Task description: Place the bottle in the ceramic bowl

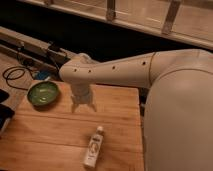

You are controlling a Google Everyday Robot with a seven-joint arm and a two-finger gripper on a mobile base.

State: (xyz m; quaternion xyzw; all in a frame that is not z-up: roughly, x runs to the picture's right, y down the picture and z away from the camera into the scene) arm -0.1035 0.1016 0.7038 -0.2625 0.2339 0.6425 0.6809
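Observation:
The small white bottle (93, 147) lies on its side on the wooden table (45, 135), near the front, cap pointing away. The green ceramic bowl (43, 93) sits at the table's far left corner and holds nothing. My gripper (83, 106) hangs from the white arm above the table's back middle, to the right of the bowl and beyond the bottle. It holds nothing that I can see.
My large white arm (175, 100) fills the right side. Black cables (15, 75) lie on the floor beyond the table's left edge. A dark rail and a ledge run along the back.

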